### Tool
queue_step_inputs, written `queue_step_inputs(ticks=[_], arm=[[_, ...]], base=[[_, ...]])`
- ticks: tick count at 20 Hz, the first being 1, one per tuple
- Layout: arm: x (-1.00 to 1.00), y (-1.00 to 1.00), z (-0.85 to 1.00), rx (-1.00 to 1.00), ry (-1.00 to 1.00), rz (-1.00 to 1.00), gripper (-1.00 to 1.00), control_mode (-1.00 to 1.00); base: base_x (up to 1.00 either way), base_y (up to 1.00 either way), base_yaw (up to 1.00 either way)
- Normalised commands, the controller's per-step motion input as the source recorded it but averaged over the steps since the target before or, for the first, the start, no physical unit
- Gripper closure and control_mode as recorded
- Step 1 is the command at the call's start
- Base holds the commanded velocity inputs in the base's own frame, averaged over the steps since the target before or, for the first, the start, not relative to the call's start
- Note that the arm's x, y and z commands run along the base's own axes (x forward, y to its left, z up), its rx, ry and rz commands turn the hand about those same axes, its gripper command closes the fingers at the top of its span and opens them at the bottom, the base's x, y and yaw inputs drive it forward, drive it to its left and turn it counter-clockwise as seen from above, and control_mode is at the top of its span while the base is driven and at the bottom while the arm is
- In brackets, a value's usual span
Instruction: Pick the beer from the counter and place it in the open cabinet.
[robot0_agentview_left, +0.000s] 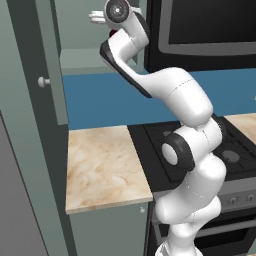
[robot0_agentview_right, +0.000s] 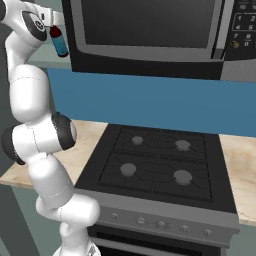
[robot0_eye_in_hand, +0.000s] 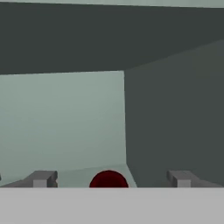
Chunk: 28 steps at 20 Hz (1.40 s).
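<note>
The beer (robot0_agentview_right: 60, 44), a dark bottle with a blue label and a red cap, stands upright in the open cabinet (robot0_agentview_left: 82, 60), at the shelf's right end. My gripper (robot0_agentview_right: 56, 19) is up at the recess just above the bottle. In the hand view the red cap (robot0_eye_in_hand: 108, 179) sits between my two fingertips (robot0_eye_in_hand: 41, 178), which stand wide apart and clear of it. The gripper (robot0_eye_in_hand: 111, 180) is open and holds nothing. The beige counter (robot0_agentview_left: 105, 165) lies bare below the cabinet.
The cabinet door (robot0_agentview_left: 47, 75) with its round knob (robot0_agentview_left: 44, 81) stands open at the left. A black microwave (robot0_agentview_right: 150, 35) hangs right of the recess, above the black stovetop (robot0_agentview_right: 155, 160). A blue backsplash (robot0_agentview_left: 100, 100) runs behind the counter.
</note>
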Motion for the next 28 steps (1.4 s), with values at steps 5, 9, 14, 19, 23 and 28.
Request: queue_step_inputs(ticks=[5, 9, 14, 19, 23, 28], arm=[[0.44, 0.0, -0.3, -0.02, -0.01, 0.0, -1.0, -1.0], [0.46, 0.0, -0.37, -0.05, -0.02, 0.0, -1.0, -1.0], [0.34, 0.0, -0.29, -0.05, -0.04, 0.0, -1.0, -1.0], [0.15, 0.0, -0.12, -0.02, -0.02, 0.0, -1.0, -1.0], [0.09, 0.0, -0.06, -0.02, -0.01, 0.0, -1.0, -1.0], [0.29, 0.0, -0.2, -0.06, -0.05, 0.0, -1.0, -1.0]], base=[[0.0, 0.0, 0.0], [0.0, 0.0, 0.0], [0.0, 0.0, 0.0], [0.0, 0.0, 0.0], [0.0, 0.0, 0.0], [0.0, 0.0, 0.0]])
